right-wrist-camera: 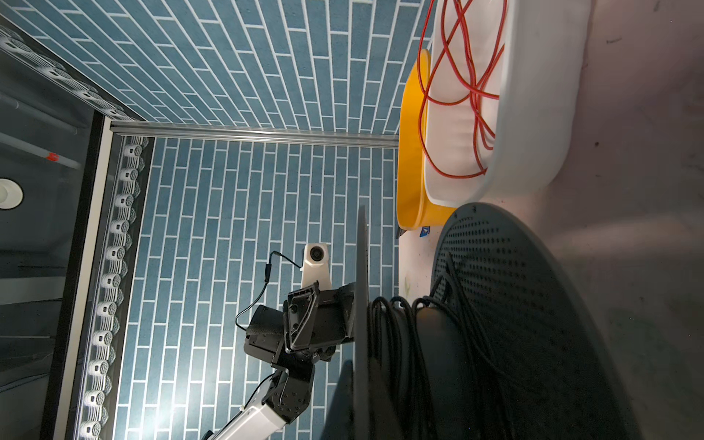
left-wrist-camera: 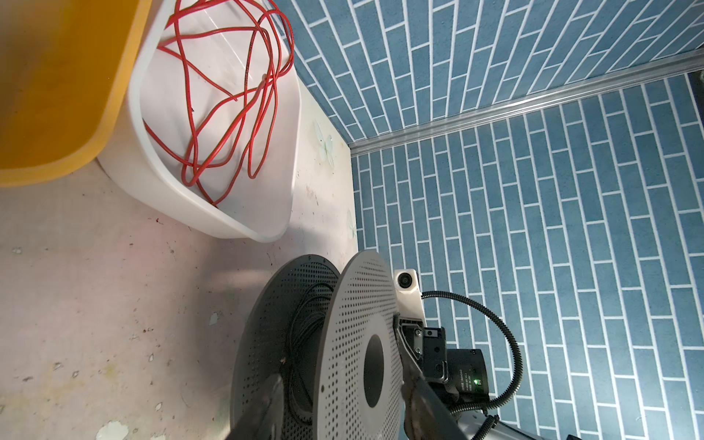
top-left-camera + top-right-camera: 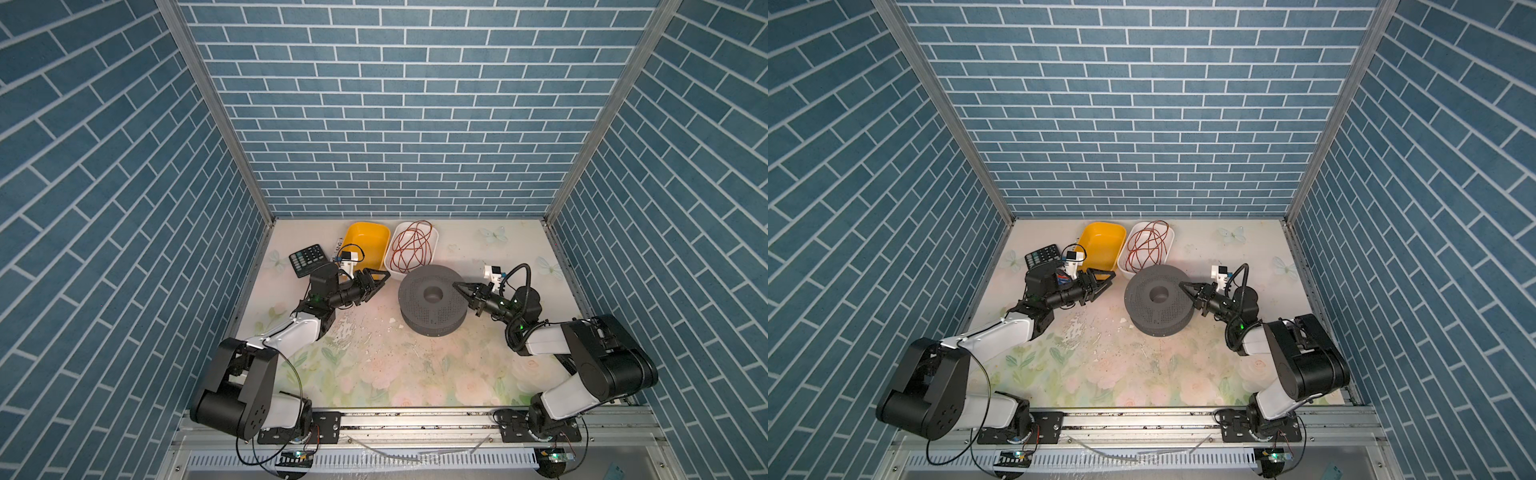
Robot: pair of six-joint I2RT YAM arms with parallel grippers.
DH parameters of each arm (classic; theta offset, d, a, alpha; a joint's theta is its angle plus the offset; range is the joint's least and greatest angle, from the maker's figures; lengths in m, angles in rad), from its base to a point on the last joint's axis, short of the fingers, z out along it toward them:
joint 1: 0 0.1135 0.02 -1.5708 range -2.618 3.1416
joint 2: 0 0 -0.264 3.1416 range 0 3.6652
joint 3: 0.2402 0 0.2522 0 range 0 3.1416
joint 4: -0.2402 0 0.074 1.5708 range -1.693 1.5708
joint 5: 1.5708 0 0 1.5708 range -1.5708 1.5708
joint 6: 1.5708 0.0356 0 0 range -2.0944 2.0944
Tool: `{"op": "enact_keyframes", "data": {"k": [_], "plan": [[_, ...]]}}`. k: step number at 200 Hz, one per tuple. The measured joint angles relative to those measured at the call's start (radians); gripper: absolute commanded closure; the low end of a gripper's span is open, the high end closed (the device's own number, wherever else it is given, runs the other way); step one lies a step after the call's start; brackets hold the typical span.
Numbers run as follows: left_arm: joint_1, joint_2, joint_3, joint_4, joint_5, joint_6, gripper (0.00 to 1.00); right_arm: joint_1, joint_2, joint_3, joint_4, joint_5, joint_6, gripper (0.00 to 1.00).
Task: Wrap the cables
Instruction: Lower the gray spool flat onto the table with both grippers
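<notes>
Your left gripper (image 3: 384, 280) is spread, empty; the right gripper (image 3: 456, 285), fingers together, rests on the spool (image 3: 419, 309). The cable (image 1: 396, 343) seems slack between 2 flanges; release and it may uncoil.

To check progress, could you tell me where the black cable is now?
In the wrist views the cable is wound on the spool, mid-table, beside the white bin.
</notes>
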Motion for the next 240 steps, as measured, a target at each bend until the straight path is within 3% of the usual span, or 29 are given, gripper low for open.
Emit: {"op": "enact_keyframes", "data": {"k": [127,163,240], "plan": [[0.0,-0.066,0.0,-0.068,-0.015,0.047,0.39,0.006,0.176,-0.001,0.007,-0.001,-0.113,1.0],[0.0,-0.066,-0.001,-0.068,-0.015,0.051,0.25,0.006,0.224,0.019,0.018,-0.006,-0.115,1.0],[0.006,-0.066,-0.001,-0.074,-0.014,0.062,0.11,0.006,0.303,0.057,0.061,-0.009,-0.117,1.0]]}}
